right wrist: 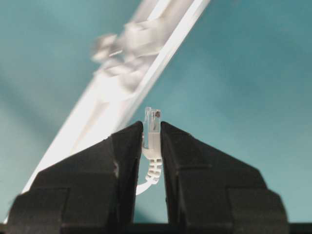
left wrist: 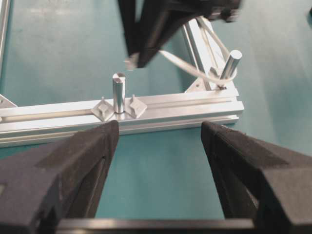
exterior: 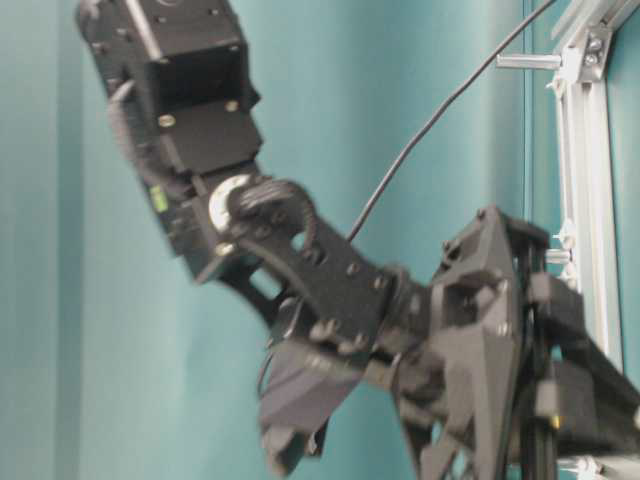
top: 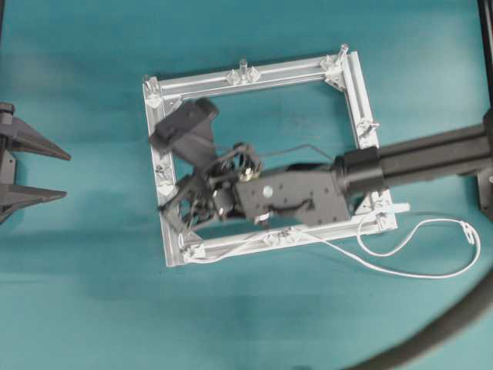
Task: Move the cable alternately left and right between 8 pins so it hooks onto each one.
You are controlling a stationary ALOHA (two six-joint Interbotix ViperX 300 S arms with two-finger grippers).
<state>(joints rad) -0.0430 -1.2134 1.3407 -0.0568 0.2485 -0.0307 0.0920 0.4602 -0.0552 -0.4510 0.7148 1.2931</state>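
Over the frame: right arm reaches in from the table's right edge, so most of the inside is covered up
Right claw: clamped on the cable's clear plug, plug poking up between the fingertips
Left claw: wide open, holding nothing, parked at the table's left edge, facing the frame
Cable: white, runs along the frame's bottom rail, then loops loose on the table toward the right edge
Frame: silver square, flat mid-table
Pins: one upright on the rail dead ahead of the left claw, another at the corner with cable around its base
Table: plain teal
Blur: right wrist view is smeary, rail behind the plug is fuzzy
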